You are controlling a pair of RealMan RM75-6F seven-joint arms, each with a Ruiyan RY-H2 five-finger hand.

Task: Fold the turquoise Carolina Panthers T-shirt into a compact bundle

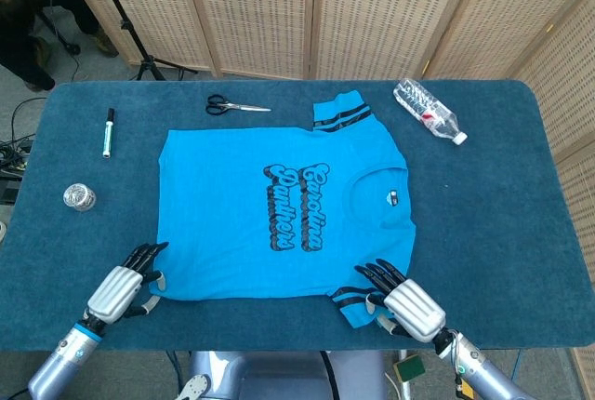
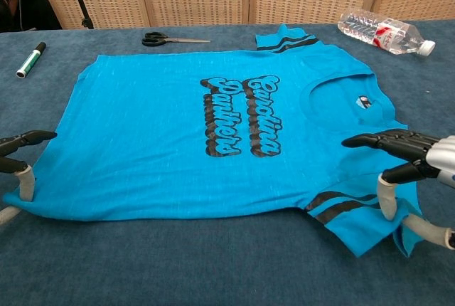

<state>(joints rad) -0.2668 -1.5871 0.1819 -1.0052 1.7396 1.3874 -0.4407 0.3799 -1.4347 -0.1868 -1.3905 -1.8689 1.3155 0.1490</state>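
A blue-carpeted bench (image 1: 521,233) carries a turquoise T-shirt (image 1: 242,223) laid flat at its centre, printed side up, collar toward the right, one striped sleeve pointing to the far edge and the other to the near edge. The right hand (image 1: 402,300) sits over the near striped sleeve, fingers (image 2: 377,139) spread and reaching above the cloth below the collar; whether it pinches the sleeve cannot be told. The left hand (image 1: 125,285) rests at the shirt's near hem corner, fingers apart, their tips at the fabric edge; it pinches the corner. A water bottle (image 1: 428,112) lies on its side beyond the collar. Scissors (image 1: 232,105) lie just past the shirt's far edge. A marker (image 1: 108,132) lies at far left, and a small round clear object (image 1: 80,197) sits nearer.
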